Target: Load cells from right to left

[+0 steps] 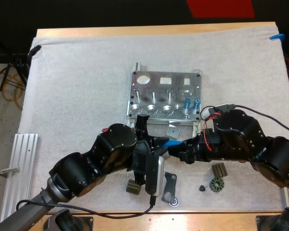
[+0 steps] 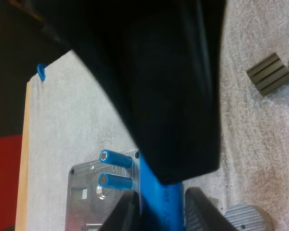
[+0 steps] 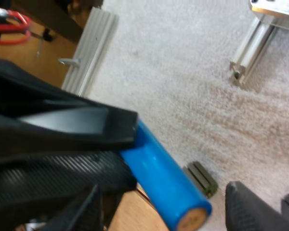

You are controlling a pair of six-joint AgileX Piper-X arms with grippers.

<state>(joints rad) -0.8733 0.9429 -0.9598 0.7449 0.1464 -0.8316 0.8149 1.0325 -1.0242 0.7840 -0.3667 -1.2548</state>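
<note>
A: What lies nearest on the worktop (image 1: 159,30)?
B: Loose bits on the white mat (image 1: 77,96): a ribbed block (image 1: 132,186), a flat bracket (image 1: 169,184), a cog (image 1: 216,184)
A: And the hands?
B: Just behind those. The left hand (image 2: 160,211) is clamped on a blue cell (image 1: 171,143). The right hand (image 3: 164,197) is spread wide either side of it, one finger plainly clear. In the left wrist view its bulk covers the cell's far end
A: Beyond?
B: A small square tile (image 1: 172,131), then the metal plate (image 1: 154,91), with two cells (image 1: 187,102) upright at its right end
</note>
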